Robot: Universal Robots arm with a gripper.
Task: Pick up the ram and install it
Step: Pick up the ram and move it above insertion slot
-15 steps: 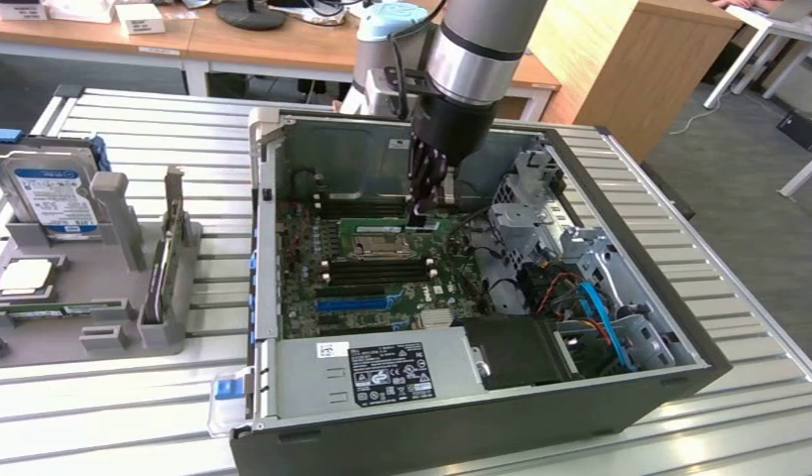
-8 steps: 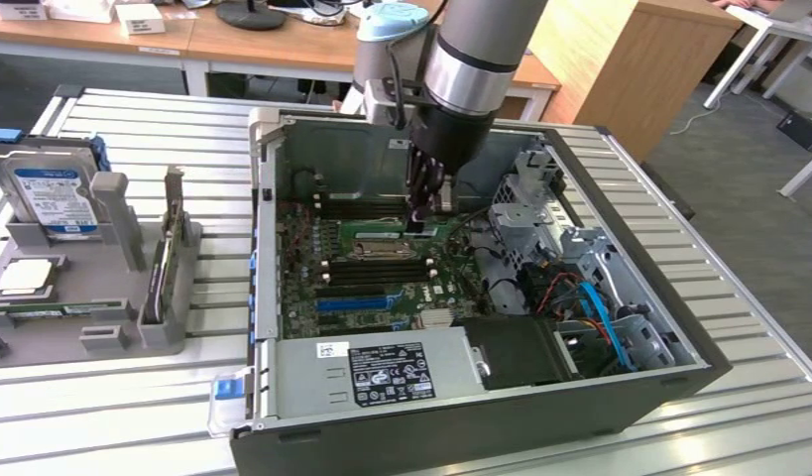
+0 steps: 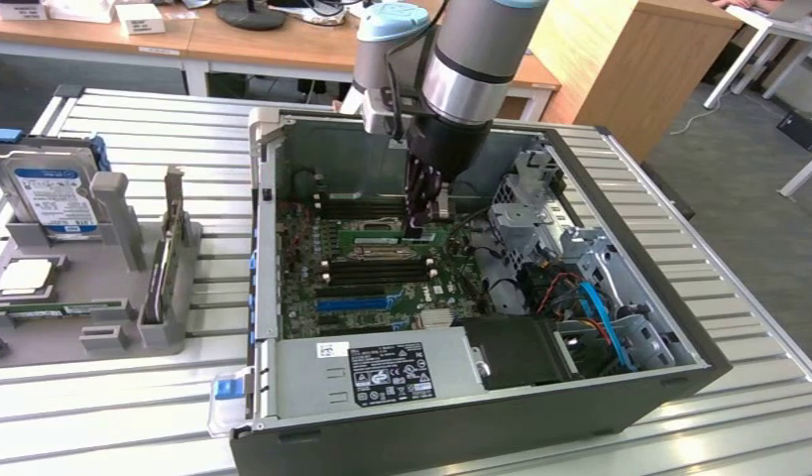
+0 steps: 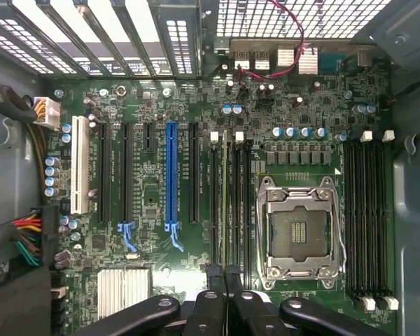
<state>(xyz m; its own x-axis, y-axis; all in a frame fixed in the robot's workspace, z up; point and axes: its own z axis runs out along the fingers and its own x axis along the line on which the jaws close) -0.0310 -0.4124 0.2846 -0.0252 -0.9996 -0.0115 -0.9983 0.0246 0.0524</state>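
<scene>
Start at the exterior view's left. The rack (image 3: 115,268) on the worktop (image 3: 750,297) stands well apart from the socket (image 3: 379,251) and outside the case (image 3: 264,178), likely so that parts there wait clear of the arm.

Inside the case, the blue slot (image 4: 171,175) lies near the socket, a few slots off, and nothing touches it.

Next comes the ram (image 4: 227,203). It stands on edge, in line with a black slot just beside the socket, between the socket and the blue slot. It is carried edge-down because only that way can its contact edge meet the slot.

Your tool (image 4: 226,280) is almost fully closed, with its fingers pinching the ram's two flat faces from straight above the board. That narrow pinch holds the stick upright and leaves the slot's white end clips free. You cannot tell from here whether the ram is fully seated.

The far slots (image 4: 367,217) lie on the socket's other side, away from the tool.
</scene>
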